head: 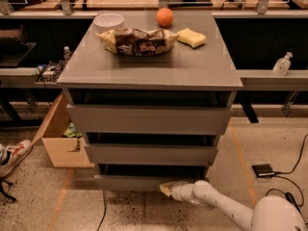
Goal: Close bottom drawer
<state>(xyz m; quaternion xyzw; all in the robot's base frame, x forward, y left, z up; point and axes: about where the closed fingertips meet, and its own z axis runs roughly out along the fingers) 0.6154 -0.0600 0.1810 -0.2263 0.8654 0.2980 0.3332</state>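
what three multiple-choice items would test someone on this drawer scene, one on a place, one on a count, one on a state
1. Where is the gripper?
A) raised high in the air
B) at the front of the bottom drawer, near the floor
C) out of view

2. How many drawer fronts does the cabinet have?
A) two
B) three
C) five

3. How does the white bowl stand?
A) upright
B) upside down
C) on its side

Answers:
1 B, the gripper sits against the right part of the lowest front.
2 B, three fronts are stacked under the top.
3 A, its open mouth faces up.
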